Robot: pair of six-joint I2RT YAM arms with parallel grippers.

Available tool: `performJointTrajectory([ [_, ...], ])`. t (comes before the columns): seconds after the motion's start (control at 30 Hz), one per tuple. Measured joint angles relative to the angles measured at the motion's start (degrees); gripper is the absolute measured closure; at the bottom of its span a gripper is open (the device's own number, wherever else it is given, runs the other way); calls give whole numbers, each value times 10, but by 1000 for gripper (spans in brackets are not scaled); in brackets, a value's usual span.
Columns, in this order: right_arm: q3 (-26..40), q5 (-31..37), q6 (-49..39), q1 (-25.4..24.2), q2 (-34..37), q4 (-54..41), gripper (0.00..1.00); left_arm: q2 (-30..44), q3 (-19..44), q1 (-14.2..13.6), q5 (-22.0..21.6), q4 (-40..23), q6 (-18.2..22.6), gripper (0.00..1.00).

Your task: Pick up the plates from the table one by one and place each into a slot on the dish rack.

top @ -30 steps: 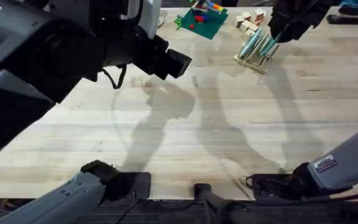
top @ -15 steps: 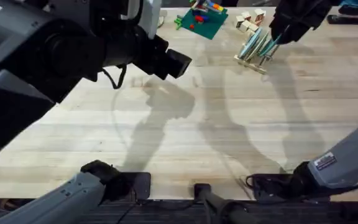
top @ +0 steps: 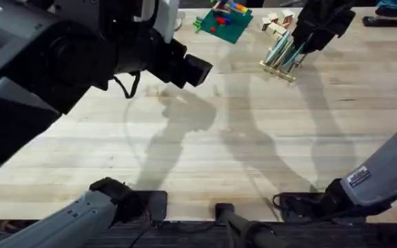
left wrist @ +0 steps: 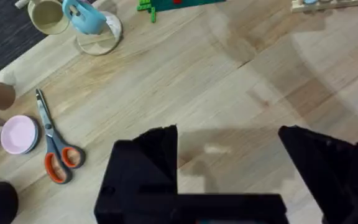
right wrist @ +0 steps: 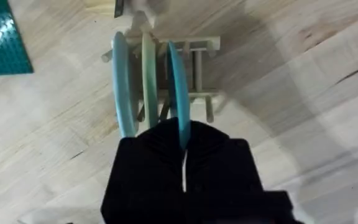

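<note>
The dish rack [right wrist: 199, 62] stands at the far right of the table [top: 253, 138], seen from above as a small wooden rack [top: 280, 67]. Three plates stand on edge in it: a blue plate [right wrist: 122, 87], a cream plate [right wrist: 148, 74] and a second blue plate [right wrist: 176, 81]. My right gripper [right wrist: 183, 152] is shut on the rim of that second blue plate, which sits between the pegs. Over the left of the table my left arm [top: 81, 48] hangs high, and my left gripper [left wrist: 229, 152] is open with only bare wood between its fingers.
A green baseplate [top: 222, 24] and a pile of small wooden blocks [top: 276, 22] lie just behind the rack. Orange-handled scissors [left wrist: 55, 149], a pink dish [left wrist: 18, 134] and a mug stand [left wrist: 86, 22] sit at the far left.
My right gripper has shifted slightly left over the rack with the blue plate in it. The left arm has not moved.
</note>
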Motion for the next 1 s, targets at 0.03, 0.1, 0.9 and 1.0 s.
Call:
performJointTrajectory([
  [0.03, 0, -1, 0, 0, 2, 0, 970, 0, 0, 0, 0, 0, 0, 8],
  [0.1, 0, -1, 0, 0, 4, 0, 970, 0, 0, 0, 0, 0, 0, 7],
  [0.9, 0, -2, 0, 0, 4, -2, 819, 0, 0, 0, 0, 0, 0, 7],
  [1.0, 0, -2, 0, 0, 4, -8, 821, 0, 0, 0, 0, 0, 0, 7],
])
